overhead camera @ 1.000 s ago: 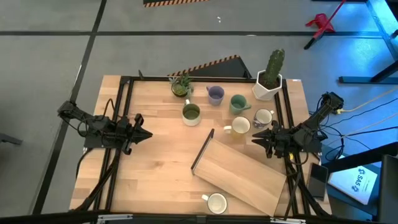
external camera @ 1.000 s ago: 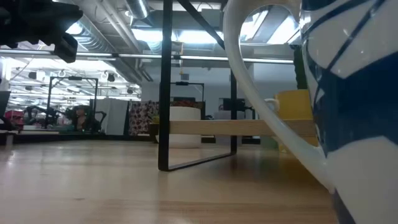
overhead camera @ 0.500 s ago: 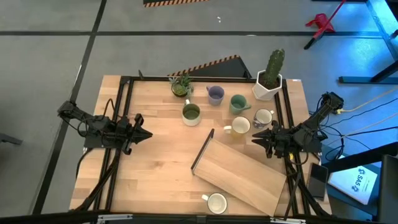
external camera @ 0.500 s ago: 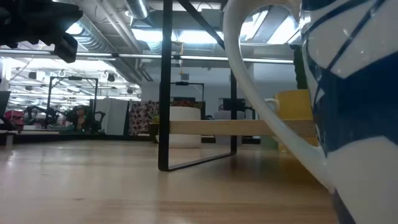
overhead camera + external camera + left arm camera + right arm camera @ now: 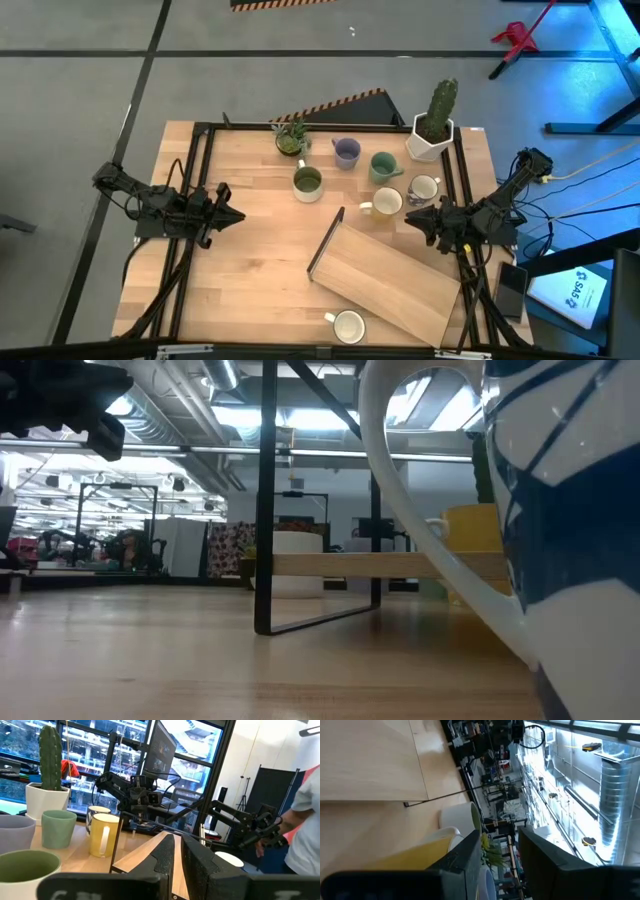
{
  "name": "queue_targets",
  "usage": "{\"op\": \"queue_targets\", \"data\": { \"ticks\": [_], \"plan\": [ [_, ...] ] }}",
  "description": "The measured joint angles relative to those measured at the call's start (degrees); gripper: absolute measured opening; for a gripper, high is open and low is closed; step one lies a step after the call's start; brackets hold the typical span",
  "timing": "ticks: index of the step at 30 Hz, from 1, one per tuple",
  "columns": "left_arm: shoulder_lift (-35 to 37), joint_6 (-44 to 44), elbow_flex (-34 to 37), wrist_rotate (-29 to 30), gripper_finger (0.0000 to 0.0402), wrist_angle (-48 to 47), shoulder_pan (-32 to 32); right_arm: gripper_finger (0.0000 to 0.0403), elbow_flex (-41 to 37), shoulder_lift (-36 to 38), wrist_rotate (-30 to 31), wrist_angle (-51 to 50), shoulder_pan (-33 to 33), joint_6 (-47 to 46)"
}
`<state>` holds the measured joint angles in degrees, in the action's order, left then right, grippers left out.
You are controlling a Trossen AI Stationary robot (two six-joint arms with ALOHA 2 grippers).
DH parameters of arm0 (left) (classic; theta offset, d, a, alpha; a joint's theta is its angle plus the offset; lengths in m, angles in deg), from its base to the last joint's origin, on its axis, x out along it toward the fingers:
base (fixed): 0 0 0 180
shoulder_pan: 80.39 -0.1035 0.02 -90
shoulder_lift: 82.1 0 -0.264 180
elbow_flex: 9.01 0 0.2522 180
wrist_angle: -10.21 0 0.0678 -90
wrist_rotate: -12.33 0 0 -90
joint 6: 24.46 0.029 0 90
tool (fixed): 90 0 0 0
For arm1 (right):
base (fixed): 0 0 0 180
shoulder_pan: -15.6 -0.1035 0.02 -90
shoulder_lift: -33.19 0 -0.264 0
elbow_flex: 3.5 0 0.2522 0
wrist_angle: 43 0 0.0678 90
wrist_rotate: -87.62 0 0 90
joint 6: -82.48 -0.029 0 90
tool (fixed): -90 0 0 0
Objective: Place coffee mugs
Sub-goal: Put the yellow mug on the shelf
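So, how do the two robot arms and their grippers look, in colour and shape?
Both arms are dark, almost black, thin and jointed, with black cables along them. The left gripper and the right gripper each taper to a pointed tip in the high view. Up close, the fingers are matte black, flat and blade-like. No markings are legible.

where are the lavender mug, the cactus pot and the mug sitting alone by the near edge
lavender mug (image 5: 346, 152), high view, on its open mouth.
cactus pot (image 5: 430, 142), high view, on the white pot's front wall.
lone white mug (image 5: 349, 326), high view, on its open mouth.
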<state>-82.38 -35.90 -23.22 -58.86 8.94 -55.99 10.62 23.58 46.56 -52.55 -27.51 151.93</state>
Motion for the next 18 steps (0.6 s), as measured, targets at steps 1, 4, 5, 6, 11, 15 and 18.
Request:
{"op": "queue_targets", "data": {
  "ticks": [1,4,5,6,11,15,18],
  "plan": [
    [0.0,0.0,0.0,0.0,0.0028,0.0,0.0,0.0122,0.0,0.0,0.0,0.0,0.0,0.0],
    [0.0,0.0,0.0,0.5,0.0028,0.0,0.0,0.0122,0.0,0.0,0.0,0.0,0.0,0.0],
    [0.0,0.0,0.0,0.6,0.0027,0.1,0.0,0.0122,0.0,0.0,0.0,0.0,0.0,0.0],
    [0.0,-0.5,0.0,0.6,0.0028,0.6,0.0,0.0122,0.0,0.0,0.0,0.0,0.0,0.0],
    [0.0,-10.2,0.0,0.8,0.0028,7.7,0.0,0.0122,0.0,0.0,-1.5,0.1,0.0,3.0],
    [0.0,-16.1,0.0,3.6,0.0028,17.2,0.0,0.0122,0.0,0.0,-6.7,1.0,0.0,2.3],
    [0.0,-18.3,0.0,6.6,0.0027,25.5,0.0,0.0122,0.0,0.1,-8.6,4.7,0.0,-1.7]
  ]
}}
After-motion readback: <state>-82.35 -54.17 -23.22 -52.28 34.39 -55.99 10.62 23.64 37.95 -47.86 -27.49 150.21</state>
